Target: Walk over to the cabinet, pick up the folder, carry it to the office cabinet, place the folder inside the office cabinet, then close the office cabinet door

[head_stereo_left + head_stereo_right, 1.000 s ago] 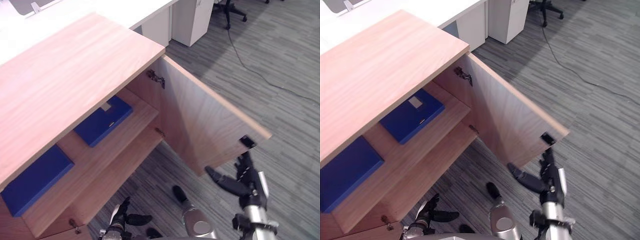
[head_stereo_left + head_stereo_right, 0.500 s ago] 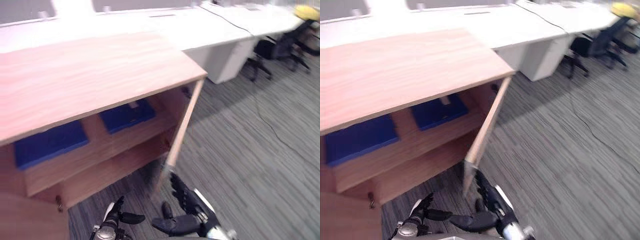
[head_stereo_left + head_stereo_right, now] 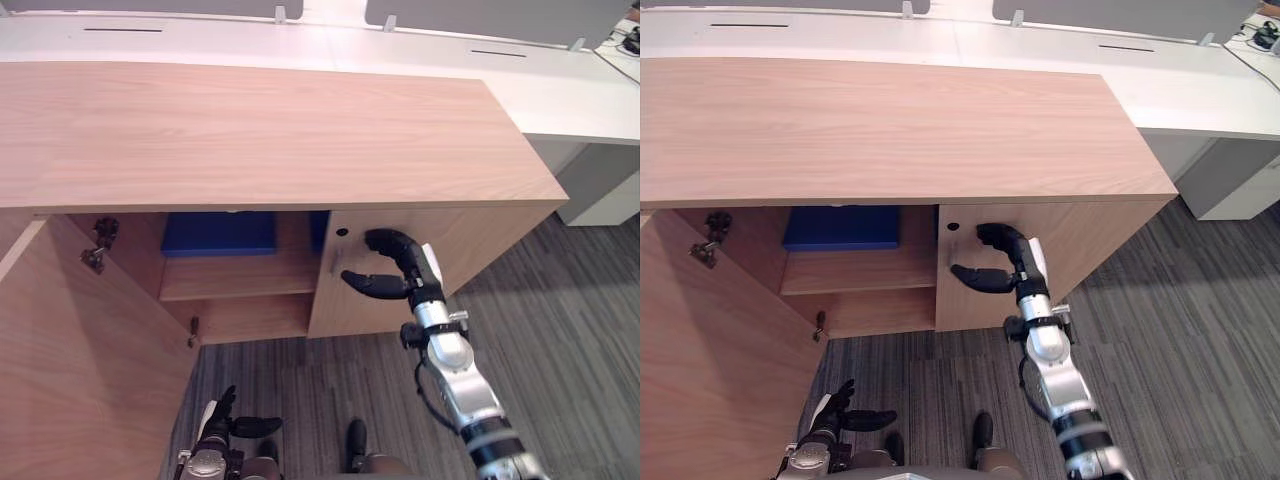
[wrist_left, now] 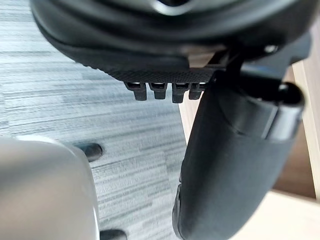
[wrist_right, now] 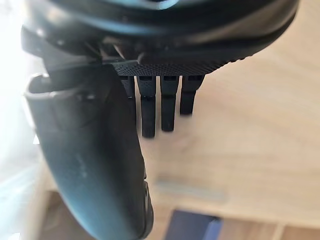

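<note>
The left door (image 3: 70, 350) of the cabinet (image 3: 260, 130) stands swung wide open toward the camera, with its hinges (image 3: 97, 245) showing on the inner side. Low down, near that door's bottom corner, the left hand (image 3: 228, 420) hangs over the grey carpet (image 3: 570, 330). Its fingers are loosely spread and the thumb is out, and it holds nothing.

Inside the open left half of the cabinet, a wooden shelf (image 3: 240, 275) splits the space into an upper and a lower compartment. The blue folder (image 3: 220, 232) lies flat on the shelf in the upper compartment, tucked back under the cabinet top. A thin strip of the same blue shows just beside it at the edge of the right door; I cannot tell whether that is a second folder.

The right door (image 3: 480, 250) covers the right half of the cabinet front, shut or very nearly so. The right hand (image 3: 400, 270) is raised against the door's outer face near its free edge. Its fingers are gently curved toward the wood and the thumb is spread below them, gripping nothing. In the right wrist view the fingers point straight at the wooden panel. Whether the fingertips actually touch the door I cannot tell.

White desks (image 3: 560, 80) run behind the cabinet and off to the right.
</note>
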Controlling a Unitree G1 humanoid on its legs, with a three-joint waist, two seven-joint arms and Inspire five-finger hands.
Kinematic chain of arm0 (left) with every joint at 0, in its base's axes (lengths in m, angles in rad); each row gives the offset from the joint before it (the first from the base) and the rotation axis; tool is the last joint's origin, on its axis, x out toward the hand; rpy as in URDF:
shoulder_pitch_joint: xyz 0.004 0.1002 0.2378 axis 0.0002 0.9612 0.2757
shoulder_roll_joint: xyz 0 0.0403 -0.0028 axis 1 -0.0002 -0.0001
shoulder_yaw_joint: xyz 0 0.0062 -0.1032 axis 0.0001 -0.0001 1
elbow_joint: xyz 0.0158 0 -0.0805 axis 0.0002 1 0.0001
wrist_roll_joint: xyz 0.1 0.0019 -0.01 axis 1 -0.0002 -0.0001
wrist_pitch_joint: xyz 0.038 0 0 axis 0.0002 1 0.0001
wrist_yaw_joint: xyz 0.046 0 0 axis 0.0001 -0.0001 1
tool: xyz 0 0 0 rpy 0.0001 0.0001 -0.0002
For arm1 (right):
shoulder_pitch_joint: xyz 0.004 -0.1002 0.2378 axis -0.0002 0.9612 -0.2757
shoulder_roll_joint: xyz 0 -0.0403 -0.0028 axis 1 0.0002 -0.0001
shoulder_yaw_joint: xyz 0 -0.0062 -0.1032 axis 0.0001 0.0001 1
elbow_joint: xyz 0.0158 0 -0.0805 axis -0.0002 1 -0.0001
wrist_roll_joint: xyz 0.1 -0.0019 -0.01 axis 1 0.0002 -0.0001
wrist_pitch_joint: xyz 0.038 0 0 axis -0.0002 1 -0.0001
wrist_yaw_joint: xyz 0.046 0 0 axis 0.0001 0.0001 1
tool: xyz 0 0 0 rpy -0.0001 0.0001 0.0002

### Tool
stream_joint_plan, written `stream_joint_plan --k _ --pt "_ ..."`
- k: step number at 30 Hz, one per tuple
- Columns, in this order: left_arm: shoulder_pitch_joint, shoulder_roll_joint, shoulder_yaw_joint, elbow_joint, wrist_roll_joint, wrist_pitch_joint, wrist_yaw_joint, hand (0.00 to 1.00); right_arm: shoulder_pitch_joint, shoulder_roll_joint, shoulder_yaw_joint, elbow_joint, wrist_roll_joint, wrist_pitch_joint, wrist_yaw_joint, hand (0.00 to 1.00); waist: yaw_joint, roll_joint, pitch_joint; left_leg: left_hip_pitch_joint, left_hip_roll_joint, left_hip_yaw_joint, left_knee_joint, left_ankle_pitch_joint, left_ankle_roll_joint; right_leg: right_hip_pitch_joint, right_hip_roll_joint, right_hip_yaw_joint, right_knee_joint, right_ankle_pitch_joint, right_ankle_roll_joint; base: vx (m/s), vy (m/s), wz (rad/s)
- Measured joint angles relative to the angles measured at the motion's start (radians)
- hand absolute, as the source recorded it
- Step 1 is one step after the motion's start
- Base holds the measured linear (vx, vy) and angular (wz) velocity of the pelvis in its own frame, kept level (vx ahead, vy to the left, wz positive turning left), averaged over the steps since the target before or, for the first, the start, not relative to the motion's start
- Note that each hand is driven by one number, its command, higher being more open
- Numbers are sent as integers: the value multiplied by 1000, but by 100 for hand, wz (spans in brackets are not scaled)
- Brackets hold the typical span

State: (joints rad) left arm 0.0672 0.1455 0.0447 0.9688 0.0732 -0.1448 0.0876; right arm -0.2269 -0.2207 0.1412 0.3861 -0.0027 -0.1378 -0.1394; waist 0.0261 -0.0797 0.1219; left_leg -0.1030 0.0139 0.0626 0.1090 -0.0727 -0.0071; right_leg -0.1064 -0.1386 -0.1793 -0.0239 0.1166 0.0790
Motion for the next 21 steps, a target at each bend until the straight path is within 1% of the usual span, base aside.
stream_joint_plan --k 1,2,3,4,5,7,9,10,11,12,13,14,15,16,17,18,19,21 --pt "13 -5 11 -24 -20 0 1 100 1 -3 -4 24 -1 0 -7 100 9 11 7 -3 -4 -24 -17 16 -1 1 -3 -22 2 -14 8 -76 -41 59" --pt "22 -8 21 -34 -33 -4 1 100 1 -2 -3 37 -1 1 -8 100 12 17 11 -3 -5 -32 -28 24 -6 1 -4 -32 3 -21 9 -61 -36 50" --pt "34 -12 38 -50 -46 -7 1 100 5 1 -1 52 -1 2 -9 100 19 25 16 -3 -10 -45 -42 36 -7 1 -5 -47 4 -30 3 -44 -36 45" --pt "55 -14 55 -72 -61 -9 2 100 12 6 -1 69 -1 3 -9 100 29 35 22 -4 -10 -64 -60 49 -7 3 -4 -67 4 -35 4 -29 -52 63" --pt "78 -20 89 -96 -88 -12 4 100 36 10 -4 70 -1 2 -12 100 37 43 27 -5 -11 -94 -72 61 -13 12 -4 -97 4 -42 6 -4 -56 66" --pt "111 -28 145 -138 -122 -14 16 100 77 28 -24 72 0 0 -22 100 45 45 29 -11 -12 -136 -74 68 -14 30 -4 -142 4 -50 15 39 -56 75" --pt "151 -29 237 -198 -194 -15 35 100 139 42 -65 80 2 -8 -50 100 57 46 29 -11 -16 -199 -83 84 -9 61 -6 -213 6 -58 5 85 -55 87" --pt "160 -27 262 -218 -204 -15 39 100 150 38 -69 80 2 -13 -55 100 62 46 29 -11 -16 -209 -88 87 -11 65 -6 -225 6 -60 3 84 -49 64" --pt "172 -15 301 -259 -230 -18 43 100 170 25 -77 81 2 -26 -61 100 71 47 29 -11 -17 -234 -97 96 -13 71 -6 -249 6 -65 -1 41 -31 51" --pt "178 2 323 -289 -242 -18 45 100 184 16 -77 82 2 -32 -67 100 73 47 29 -11 -17 -252 -101 103 -15 77 -6 -269 6 -69 -4 39 -57 66" --pt "178 39 345 -345 -259 -24 54 100 205 5 -77 91 2 -47 -74 100 82 57 35 -14 -17 -285 -108 114 -20 84 -3 -299 7 -76 -10 10 -57 57" --pt "175 55 349 -368 -267 -30 61 100 205 1 -77 107 2 -51 -76 100 84 57 35 -16 -17 -302 -108 117 -22 88 -1 -314 8 -79 -11 -29 -75 61" --pt "169 74 357 -407 -280 -44 68 100 205 -6 -77 131 2 -54 -77 100 87 58 35 -24 -17 -321 -111 115 -32 90 1 -331 13 -91 -13 -69 -65 53" --pt "156 94 363 -434 -289 -48 69 100 204 -19 -60 155 -2 -52 -68 100 94 60 36 -31 -15 -342 -112 115 -44 89 3 -350 19 -106 -21 -75 -67 64" --pt "128 120 363 -453 -291 -50 69 100 202 -36 2 192 -8 -46 -41 100 117 64 38 -39 -9 -364 -118 121 -52 89 8 -372 25 -120 -16 -69 -74 55" --pt "106 136 363 -468 -292 -56 69 100 197 -35 58 218 -23 -37 -19 100 137 66 39 -41 -2 -377 -126 121 -53 88 14 -382 26 -126 -18 -48 -81 58" --pt "88 159 363 -503 -294 -59 70 100 185 -21 151 249 -41 -28 28 100 161 74 44 -44 8 -401 -143 133 -58 87 22 -398 32 -139 -22 -33 -111 47" --pt "82 171 362 -542 -306 -59 71 100 177 12 206 264 -45 -26 62 100 176 87 52 -46 13 -420 -154 143 -57 85 25 -414 45 -153 -24 4 -87 41"
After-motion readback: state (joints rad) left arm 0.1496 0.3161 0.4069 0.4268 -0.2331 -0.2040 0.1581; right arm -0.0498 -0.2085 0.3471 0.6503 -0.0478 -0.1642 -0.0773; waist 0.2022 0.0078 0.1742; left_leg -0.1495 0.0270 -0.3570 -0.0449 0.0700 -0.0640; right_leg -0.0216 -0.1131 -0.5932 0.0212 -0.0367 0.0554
